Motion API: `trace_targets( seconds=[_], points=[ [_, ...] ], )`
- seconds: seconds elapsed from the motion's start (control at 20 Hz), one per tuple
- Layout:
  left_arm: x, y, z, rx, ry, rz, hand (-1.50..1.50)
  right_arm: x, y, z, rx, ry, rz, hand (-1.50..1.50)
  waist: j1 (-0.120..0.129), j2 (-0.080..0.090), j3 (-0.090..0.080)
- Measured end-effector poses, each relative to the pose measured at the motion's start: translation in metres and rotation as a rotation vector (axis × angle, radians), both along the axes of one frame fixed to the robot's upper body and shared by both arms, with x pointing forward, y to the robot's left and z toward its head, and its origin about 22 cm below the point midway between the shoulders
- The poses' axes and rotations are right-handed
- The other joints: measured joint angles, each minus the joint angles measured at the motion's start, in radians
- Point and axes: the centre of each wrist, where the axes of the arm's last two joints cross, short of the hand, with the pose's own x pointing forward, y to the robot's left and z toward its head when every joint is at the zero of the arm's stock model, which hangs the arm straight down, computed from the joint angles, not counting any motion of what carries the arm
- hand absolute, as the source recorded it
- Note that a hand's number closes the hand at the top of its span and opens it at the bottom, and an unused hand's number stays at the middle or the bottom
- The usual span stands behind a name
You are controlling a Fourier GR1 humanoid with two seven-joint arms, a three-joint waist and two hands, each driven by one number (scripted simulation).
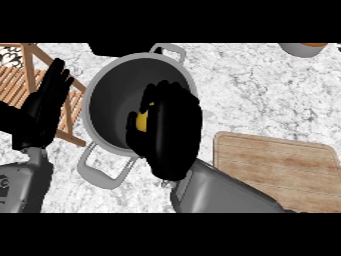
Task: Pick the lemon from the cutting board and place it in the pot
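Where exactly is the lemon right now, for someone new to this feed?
Find the big grey pot with two handles, middle of the marble counter. The right hand hangs over its bowl, fingers curled. The lemon is the yellow patch showing inside that hand, the only yellow thing here.

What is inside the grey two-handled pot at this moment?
Over the grey metal pot, the right hand curls round the yellow lemon, only a sliver showing. The pot's dark floor looks bare where visible; the hand covers the rest.
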Motion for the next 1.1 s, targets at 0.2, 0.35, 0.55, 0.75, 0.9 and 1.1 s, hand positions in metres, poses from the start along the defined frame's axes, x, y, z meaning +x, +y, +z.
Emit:
trace_targets(
  seconds=[0.2, 0.35, 0.55, 0.75, 0.9, 1.1],
  points=[
    [0.001, -0.001, -0.003, -0.004, -0.001, 0.005, 0.00, 0.008, -0.001, 0.000, 0.030, -0.015, -0.020, 1.50, -0.004, 0.007, 0.001],
    [0.000, -0.002, -0.005, -0.003, 0.003, 0.007, 0.00, 0.018, 0.001, -0.007, -0.004, -0.034, -0.061, 1.50, -0.009, 0.007, 0.001],
    [0.002, 0.003, -0.001, -0.003, 0.000, 0.027, 0.00, 0.040, -0.001, -0.023, -0.129, -0.026, -0.171, 1.50, -0.025, 0.006, 0.000],
    [0.001, 0.000, 0.001, -0.007, 0.000, 0.027, 0.00, 0.054, -0.005, -0.039, -0.210, 0.006, -0.235, 1.50, -0.028, 0.008, 0.001],
    [0.002, -0.001, 0.003, -0.006, -0.008, 0.027, 0.00, 0.062, -0.009, -0.051, -0.246, 0.038, -0.256, 1.50, -0.026, 0.012, 0.002],
    [0.000, 0.002, 0.001, -0.008, -0.009, 0.024, 0.00, 0.072, -0.020, -0.064, -0.212, 0.115, -0.272, -1.50, -0.024, 0.017, 0.003]
  ],
)
